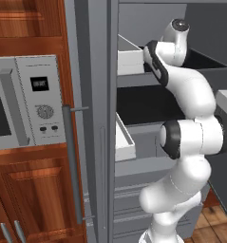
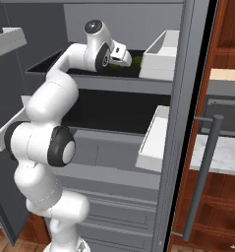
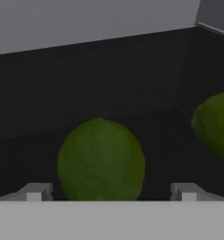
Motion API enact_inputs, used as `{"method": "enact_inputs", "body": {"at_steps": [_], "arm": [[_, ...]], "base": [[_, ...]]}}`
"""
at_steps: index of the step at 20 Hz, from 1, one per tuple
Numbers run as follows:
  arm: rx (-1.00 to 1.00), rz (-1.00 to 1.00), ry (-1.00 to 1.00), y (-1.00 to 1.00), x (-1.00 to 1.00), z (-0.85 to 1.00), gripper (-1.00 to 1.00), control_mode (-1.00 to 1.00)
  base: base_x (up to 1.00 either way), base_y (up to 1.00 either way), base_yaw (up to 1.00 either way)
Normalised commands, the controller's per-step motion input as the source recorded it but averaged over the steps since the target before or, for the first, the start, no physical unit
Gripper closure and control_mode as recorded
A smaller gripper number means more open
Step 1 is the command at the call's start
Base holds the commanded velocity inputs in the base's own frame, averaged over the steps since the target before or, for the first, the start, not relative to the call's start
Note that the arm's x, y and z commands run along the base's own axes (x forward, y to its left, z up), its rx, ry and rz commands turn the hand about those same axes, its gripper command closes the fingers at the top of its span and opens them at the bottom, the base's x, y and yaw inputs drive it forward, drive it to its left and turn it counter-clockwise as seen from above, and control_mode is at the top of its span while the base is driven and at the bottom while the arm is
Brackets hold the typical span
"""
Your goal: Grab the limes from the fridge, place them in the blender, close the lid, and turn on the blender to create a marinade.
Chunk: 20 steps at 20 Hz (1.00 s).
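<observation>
The fridge (image 1: pixel 103 142) (image 2: pixel 180 123) stands open, and my arm reaches onto its upper black shelf (image 2: pixel 47 65). Up close in the hand view, one dark-green lime (image 3: pixel 100 159) lies on the shelf between my fingertips (image 3: pixel 36 191). A second lime (image 3: pixel 216 124) sits further back on the right. From the right base view, a lime (image 2: pixel 137 61) peeks out just past my hand, next to a white bin (image 2: pixel 161 54). My gripper (image 3: pixel 111 193) is open around the near lime, with a gap on both sides. The blender and the lid are out of view.
A silver microwave (image 1: pixel 24 99) is set in the wooden cabinets left of the fridge. A long bar handle (image 1: pixel 71 161) (image 2: pixel 205 172) runs down the fridge front. White bins (image 1: pixel 124 140) (image 2: pixel 153 140) sit on the insides of the open fridge doors. Part of a counter (image 2: pixel 222 152) shows at right.
</observation>
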Motion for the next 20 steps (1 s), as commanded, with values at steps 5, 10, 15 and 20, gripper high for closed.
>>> {"method": "enact_inputs", "body": {"at_steps": [5,10,15,20], "arm": [[0.0,0.0,0.0,0.0,0.45,-0.18,-1.0,-1.0],[0.0,0.0,0.0,0.0,0.11,-0.3,1.0,-1.0],[0.0,0.0,-0.02,0.0,0.0,-0.03,1.0,-1.0],[0.0,0.0,-0.03,0.0,-0.27,-0.02,1.0,-1.0]], "base": [[0.0,0.0,0.0],[0.0,0.0,0.0],[0.0,0.0,0.0],[0.0,0.0,0.0]]}}
